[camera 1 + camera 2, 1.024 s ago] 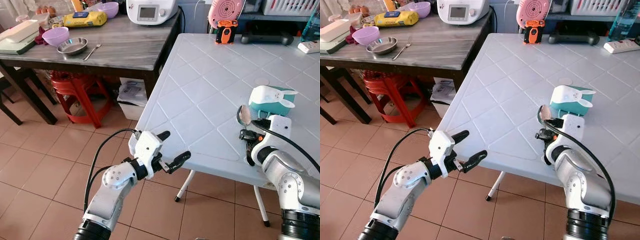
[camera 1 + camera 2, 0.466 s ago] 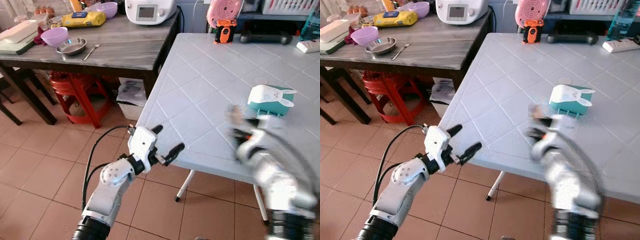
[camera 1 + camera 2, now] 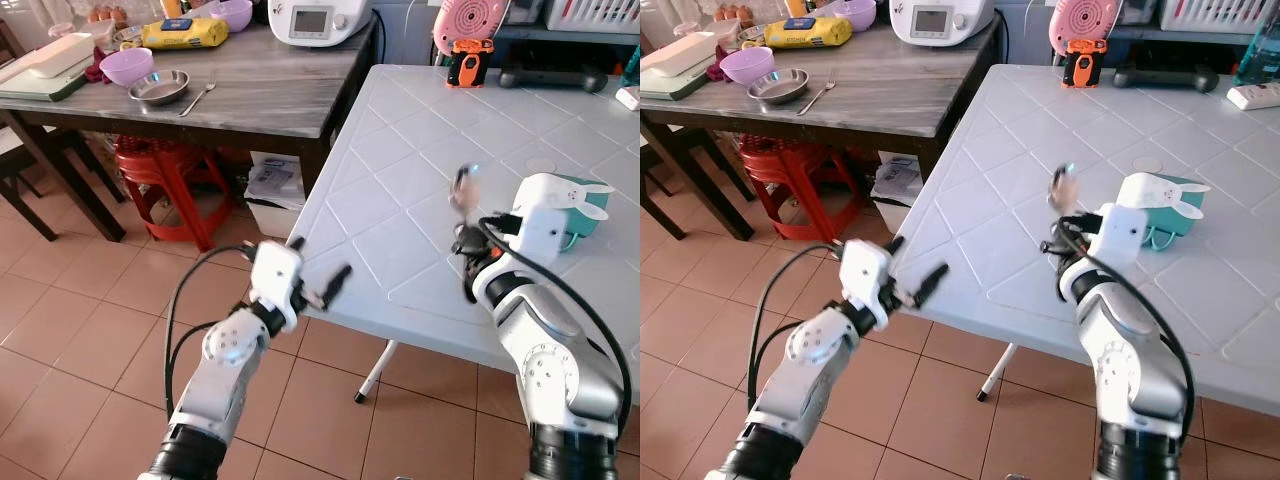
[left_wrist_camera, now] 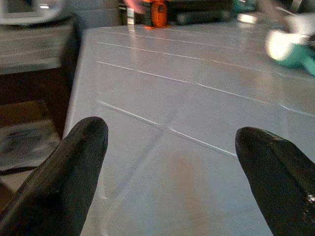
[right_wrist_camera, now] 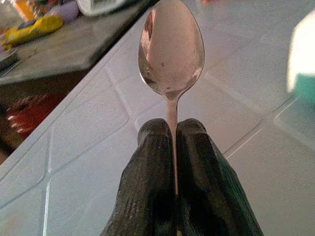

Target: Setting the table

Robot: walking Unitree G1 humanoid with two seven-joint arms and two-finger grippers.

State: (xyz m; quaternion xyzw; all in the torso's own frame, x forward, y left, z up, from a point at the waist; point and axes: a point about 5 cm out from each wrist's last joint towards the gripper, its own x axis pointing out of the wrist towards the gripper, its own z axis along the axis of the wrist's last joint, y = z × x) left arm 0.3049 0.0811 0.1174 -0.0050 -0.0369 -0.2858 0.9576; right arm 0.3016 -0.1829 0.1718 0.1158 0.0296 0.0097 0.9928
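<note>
My right gripper (image 5: 172, 142) is shut on the handle of a shiny metal spoon (image 5: 171, 46), its bowl pointing up and away. In the left eye view the spoon (image 3: 462, 186) is held above the middle of the white quilted table (image 3: 400, 170), with my right gripper (image 3: 467, 240) just below it. My left gripper (image 3: 318, 275) stands open at the table's near left corner, nothing between its fingers. Through the left wrist camera the black fingertips (image 4: 78, 162) frame the bare tabletop (image 4: 162, 132).
A teal and white rabbit-shaped holder (image 3: 560, 200) sits on the table right of the spoon. A dark wooden table (image 3: 240, 90) at back left carries a steel bowl (image 3: 158, 87), a fork (image 3: 197, 97), purple bowls and an appliance. A red stool (image 3: 165, 180) stands beneath it.
My right arm has lifted the spoon higher and further over the table. My left gripper has risen slightly towards the table corner. The camera has shifted a little.
</note>
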